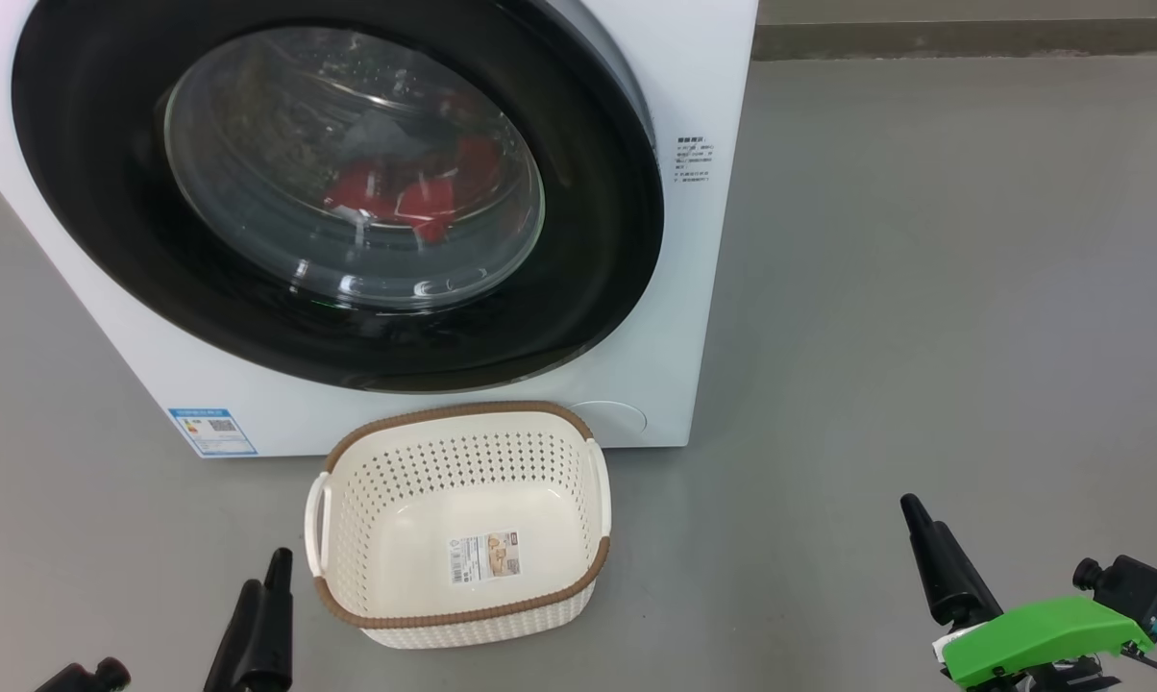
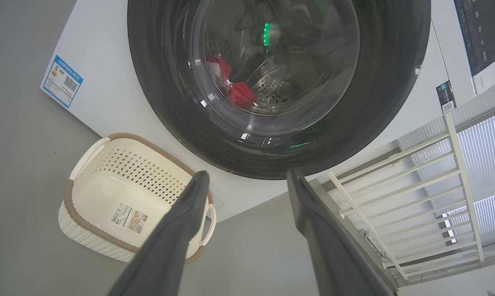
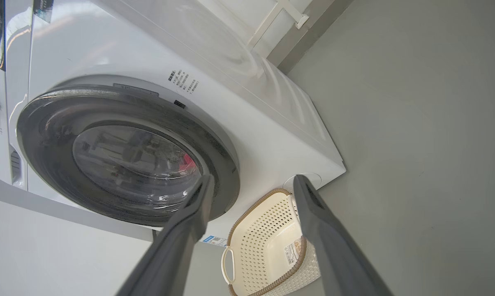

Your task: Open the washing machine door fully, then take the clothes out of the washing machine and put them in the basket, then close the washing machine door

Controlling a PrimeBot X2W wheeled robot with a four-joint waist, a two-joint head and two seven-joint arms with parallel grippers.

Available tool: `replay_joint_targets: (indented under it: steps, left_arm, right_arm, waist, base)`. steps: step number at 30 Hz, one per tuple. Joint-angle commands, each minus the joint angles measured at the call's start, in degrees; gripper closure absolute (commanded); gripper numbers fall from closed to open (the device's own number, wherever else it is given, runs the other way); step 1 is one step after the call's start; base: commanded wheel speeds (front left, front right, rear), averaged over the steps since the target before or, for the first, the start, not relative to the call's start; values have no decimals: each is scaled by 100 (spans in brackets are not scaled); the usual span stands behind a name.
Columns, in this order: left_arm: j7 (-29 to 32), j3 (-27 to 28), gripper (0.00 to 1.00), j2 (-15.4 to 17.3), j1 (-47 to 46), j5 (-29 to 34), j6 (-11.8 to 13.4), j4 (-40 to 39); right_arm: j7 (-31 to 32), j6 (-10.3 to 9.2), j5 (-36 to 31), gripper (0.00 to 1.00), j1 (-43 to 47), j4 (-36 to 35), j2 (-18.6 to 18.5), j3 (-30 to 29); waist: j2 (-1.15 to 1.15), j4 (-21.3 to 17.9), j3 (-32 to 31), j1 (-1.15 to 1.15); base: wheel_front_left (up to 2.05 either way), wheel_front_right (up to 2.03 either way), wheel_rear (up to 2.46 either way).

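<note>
clothes (image 1: 396, 197): red, blurred behind the glass; we cannot count them
door (image 1: 108, 240): one, its top cut off
basket (image 1: 444, 411): one
claws: left claw (image 2: 247, 172) and right claw (image 3: 253, 176), both wide

A smooth grey floor (image 1: 924, 288) ran to the far right, ending at a dark skirting strip (image 1: 972, 38) under a pale wall. In the left wrist view, a white barred frame (image 2: 399, 181) stood before ribbed blinds (image 2: 486, 164) — its tilt unclear.

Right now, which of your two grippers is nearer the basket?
The left gripper: in the head view its finger stands just beside the basket, while the right gripper sits farther off.
</note>
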Motion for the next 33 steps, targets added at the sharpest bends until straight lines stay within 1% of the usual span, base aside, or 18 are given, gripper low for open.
replay_joint_targets:
  steps: [1,15,33]
  left_arm:
    - [-63,85,0,85,-13,181,18,-202]
    - [-301,28,0,94,79,1238,86,-329]
    - [-623,6,0,107,163,2527,113,-472]
  right_arm:
    - [-76,-2,-158,0,-231,-122,-89,90]
    - [-312,-2,-1108,0,-216,-36,-106,213]
    - [-632,-3,-2196,0,-260,78,-122,335]
  waist:
    - [0,1,0,-1]
    - [0,15,3,-1]
    - [0,7,56,-1]
  base:
    - [0,0,0]
    - [0,0,0]
    - [0,0,0]
